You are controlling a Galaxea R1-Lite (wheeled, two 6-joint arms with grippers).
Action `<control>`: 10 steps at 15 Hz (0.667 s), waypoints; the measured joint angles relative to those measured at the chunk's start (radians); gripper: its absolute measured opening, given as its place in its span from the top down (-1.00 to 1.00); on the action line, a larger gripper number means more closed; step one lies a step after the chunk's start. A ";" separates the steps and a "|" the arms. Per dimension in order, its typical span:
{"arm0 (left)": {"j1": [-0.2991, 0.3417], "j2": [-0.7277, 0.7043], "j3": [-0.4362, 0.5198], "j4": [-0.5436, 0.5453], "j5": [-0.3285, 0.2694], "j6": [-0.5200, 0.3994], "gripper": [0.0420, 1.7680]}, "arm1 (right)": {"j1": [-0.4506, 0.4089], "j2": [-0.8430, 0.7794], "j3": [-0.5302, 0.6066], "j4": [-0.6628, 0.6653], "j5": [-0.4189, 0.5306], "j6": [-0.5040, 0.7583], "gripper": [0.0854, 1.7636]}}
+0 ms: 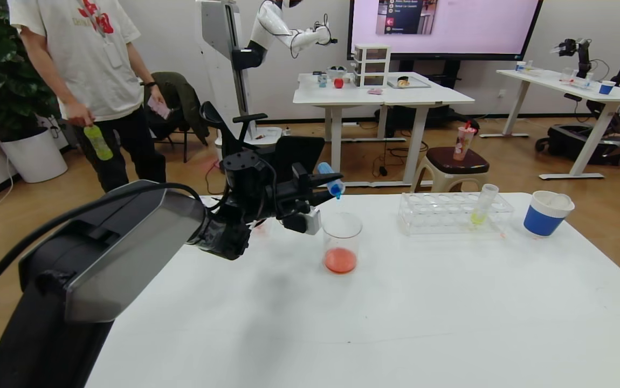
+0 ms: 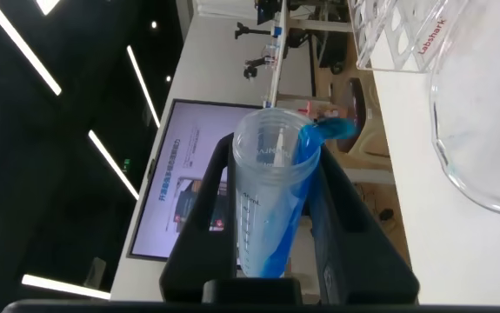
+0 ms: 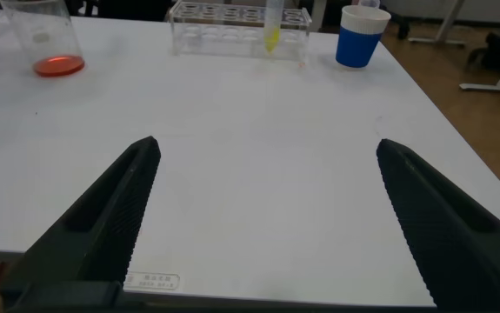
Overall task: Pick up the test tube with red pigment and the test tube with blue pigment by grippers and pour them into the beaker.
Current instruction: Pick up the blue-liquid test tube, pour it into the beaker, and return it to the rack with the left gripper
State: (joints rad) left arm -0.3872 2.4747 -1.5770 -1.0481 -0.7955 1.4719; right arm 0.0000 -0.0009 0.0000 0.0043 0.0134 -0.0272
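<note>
Test tube with blue pigment (image 1: 332, 183) held above the tabletop (image 1: 396, 312), pinched crosswise in the left gripper (image 1: 315, 189), toward the far edge and left of centre. Long axis tipped well past level: mouth pointing right and downward, closed end up and away toward the far-left corner. Blue liquid pooled at the mouth, a drop hanging at the lip, directly over the open rim of the beaker (image 1: 342, 242). In the left wrist view, tube (image 2: 271, 200) seated between the two black fingers (image 2: 336, 217), blue streak running along the lower wall to the lip.

Beaker upright on the tabletop just below and slightly right of the tube mouth; shallow orange-red layer at the bottom, so red pour judged done. Mouth-over-rim alignment looks good; further tilt about the wrist judged enough to empty the tube.

Right gripper (image 3: 267, 217) idle, fingers spread wide, low over the near part of the tabletop, well apart from the beaker.

Tube rack (image 1: 455, 213) near the far edge, right of the beaker, holding a yellow-liquid tube (image 1: 482, 207); blue paper cup (image 1: 548, 213) near the far-right corner.
</note>
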 joint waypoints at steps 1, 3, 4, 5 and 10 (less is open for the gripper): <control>0.000 0.002 0.000 0.003 0.000 0.020 0.47 | 0.000 0.000 0.000 0.000 0.000 0.000 -0.97; 0.002 0.003 0.000 0.004 0.002 0.055 0.47 | 0.000 0.000 0.000 0.000 0.000 0.000 -0.97; 0.004 0.003 0.000 0.004 0.002 0.076 0.47 | 0.000 0.000 0.000 0.000 0.000 0.000 -0.97; 0.007 0.004 0.001 0.005 0.002 0.091 0.47 | 0.000 0.000 0.000 0.000 0.000 0.000 -0.97; 0.008 0.004 0.003 0.001 0.001 0.180 0.47 | 0.000 0.000 0.000 0.000 0.000 0.000 -0.97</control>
State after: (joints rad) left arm -0.3789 2.4785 -1.5736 -1.0468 -0.7947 1.6519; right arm 0.0000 -0.0009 0.0000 0.0038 0.0130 -0.0268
